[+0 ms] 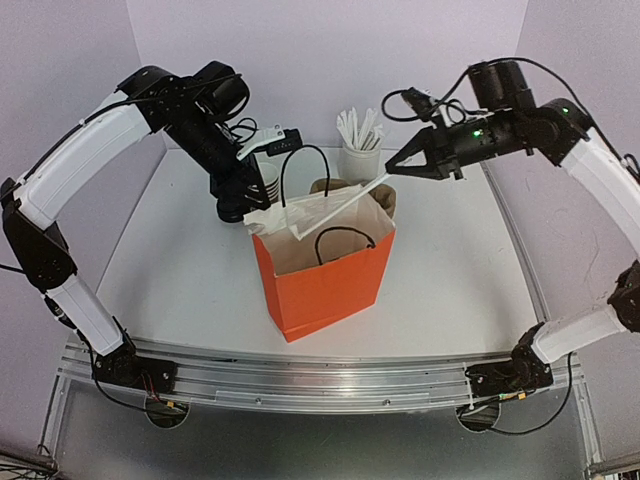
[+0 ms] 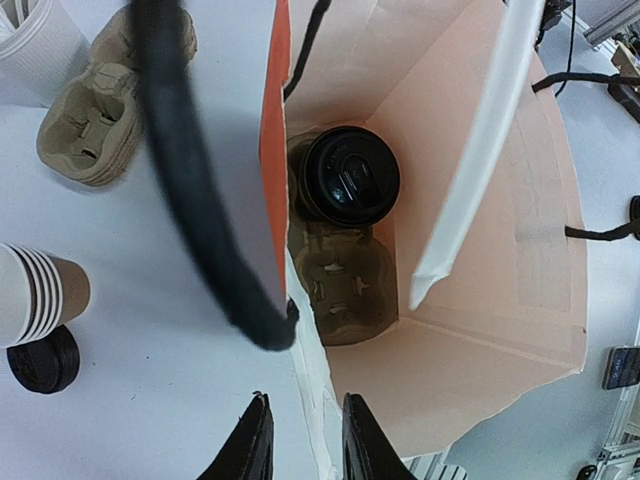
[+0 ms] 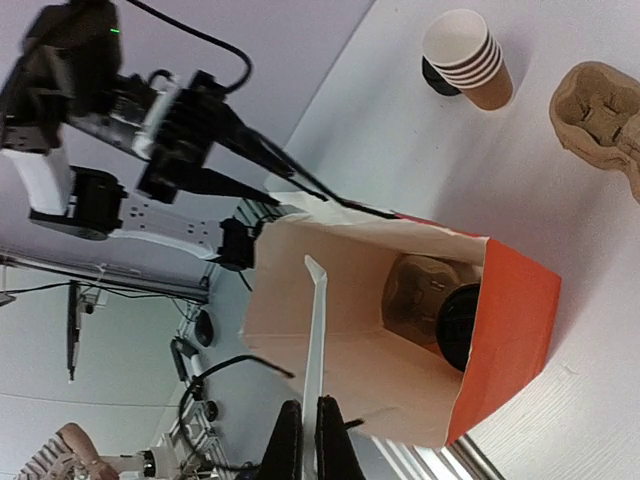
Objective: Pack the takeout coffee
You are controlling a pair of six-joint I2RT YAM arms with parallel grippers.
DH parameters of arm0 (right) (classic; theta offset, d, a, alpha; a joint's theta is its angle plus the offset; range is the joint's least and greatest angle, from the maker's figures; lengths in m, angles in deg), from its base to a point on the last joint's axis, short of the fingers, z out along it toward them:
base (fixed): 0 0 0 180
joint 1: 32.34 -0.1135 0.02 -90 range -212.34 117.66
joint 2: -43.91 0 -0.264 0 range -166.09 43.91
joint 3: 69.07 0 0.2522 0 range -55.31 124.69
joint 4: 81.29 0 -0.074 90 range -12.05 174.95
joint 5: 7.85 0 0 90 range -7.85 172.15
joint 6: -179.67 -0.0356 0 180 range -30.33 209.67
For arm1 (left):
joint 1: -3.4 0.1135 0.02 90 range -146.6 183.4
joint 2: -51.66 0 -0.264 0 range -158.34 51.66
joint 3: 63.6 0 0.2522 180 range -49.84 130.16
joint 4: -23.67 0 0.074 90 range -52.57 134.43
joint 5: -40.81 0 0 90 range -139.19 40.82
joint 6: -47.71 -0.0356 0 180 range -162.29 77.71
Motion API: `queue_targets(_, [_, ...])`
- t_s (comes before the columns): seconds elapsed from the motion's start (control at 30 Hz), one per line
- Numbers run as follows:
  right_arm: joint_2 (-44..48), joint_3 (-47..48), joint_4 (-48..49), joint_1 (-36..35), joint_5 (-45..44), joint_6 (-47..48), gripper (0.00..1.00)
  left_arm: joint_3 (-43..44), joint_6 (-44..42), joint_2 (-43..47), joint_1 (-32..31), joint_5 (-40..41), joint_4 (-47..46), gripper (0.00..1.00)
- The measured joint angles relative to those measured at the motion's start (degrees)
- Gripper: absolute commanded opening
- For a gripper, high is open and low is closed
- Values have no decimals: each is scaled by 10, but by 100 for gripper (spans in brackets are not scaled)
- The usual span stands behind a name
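Takeout coffee (image 2: 350, 177), only its black dome lid showing, sits in a brown pulp carrier (image 2: 345, 295) at the bottom of the orange paper bag (image 1: 330, 285) on the white desk (image 1: 190, 270); only the wrist views look in, the top view hides it. Left fingers (image 2: 252, 445), slightly parted, pinch the bag's rim. Right fingers (image 3: 287, 445), closed, grip a white paper-wrapped straw (image 3: 316, 340) slanting into the bag. Behind stand stacked lidless brown cups (image 2: 40, 295).

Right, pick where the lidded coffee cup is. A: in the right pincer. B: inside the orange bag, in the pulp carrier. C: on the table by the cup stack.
B: the lidded cup stands in the pulp carrier at the bottom of the orange bag; the right pincer grips only a wrapped straw.
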Motion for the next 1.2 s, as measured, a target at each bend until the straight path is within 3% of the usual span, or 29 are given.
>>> queue_targets(0.07, [-43,19,-14,-21,-27,13,0,5,-1,0,1,4,-1,25])
queue_targets(0.17, [-97,47,-34,-49,-58,29,13,6,-2,2,3,10,0,25])
queue_targets(0.27, [-141,84,-42,-74,-87,46,32,6,-3,3,10,14,0,26])
queue_targets(0.37, [-162,105,-47,-89,-111,56,61,6,-8,6,19,14,0,27])
queue_targets(0.43, [-168,118,-52,-92,-122,61,72,6,-10,9,24,14,0,27])
queue_targets(0.63, [-173,176,-59,-92,-180,67,87,6,-10,29,51,13,0,28])
queue_targets(0.87, [-144,218,-54,-51,-326,54,90,-31,34,116,155,46,-46,34])
queue_targets(0.97, [-103,174,-47,22,-380,34,90,-77,79,170,221,74,-94,45])
queue_targets(1.1, [-55,61,-36,119,-456,10,94,-185,157,241,307,116,-183,72])
queue_targets(1.2, [-47,-23,-38,174,-485,-5,98,-259,210,277,357,147,-232,84])
